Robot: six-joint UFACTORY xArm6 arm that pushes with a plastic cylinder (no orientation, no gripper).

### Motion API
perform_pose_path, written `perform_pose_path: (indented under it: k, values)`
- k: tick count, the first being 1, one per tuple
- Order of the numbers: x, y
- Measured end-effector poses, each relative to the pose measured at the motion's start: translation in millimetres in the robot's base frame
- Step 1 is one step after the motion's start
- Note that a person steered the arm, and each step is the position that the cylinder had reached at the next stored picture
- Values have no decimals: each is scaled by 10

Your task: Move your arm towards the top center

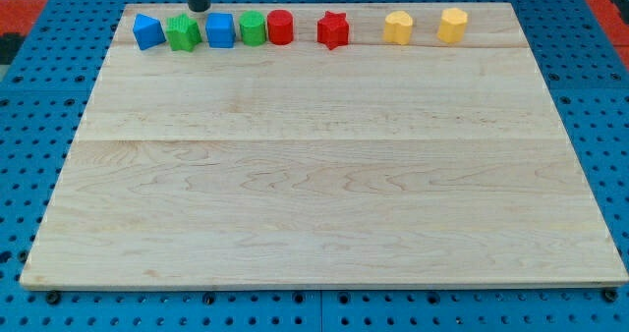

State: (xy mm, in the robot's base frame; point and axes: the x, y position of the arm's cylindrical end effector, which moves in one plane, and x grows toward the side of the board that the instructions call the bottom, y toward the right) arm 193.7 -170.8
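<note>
Wooden board [324,175] lies on a blue perforated table [39,96]; 8 blocks stand in 1 row along its far edge. From left to right: a blue block [148,31] of angular shape, a green star block [183,33], a blue cube [220,29], a green cylinder [254,27] touching a red cylinder [280,27], a red star block [333,29], then, further apart, a yellow block [398,27] and a yellow block near the right [452,25]. My tip [199,9] is at the far left, just behind the gap between the green star block and the blue cube; the rod has no jaws. The far centre of the board, near the red star block, is well to the right of my tip.
</note>
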Motion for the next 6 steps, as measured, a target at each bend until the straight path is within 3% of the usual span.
perform_pose_path:
  k: [1, 5, 6]
  values:
    - [23, 164]
    - [69, 2240]
    - [117, 2287]
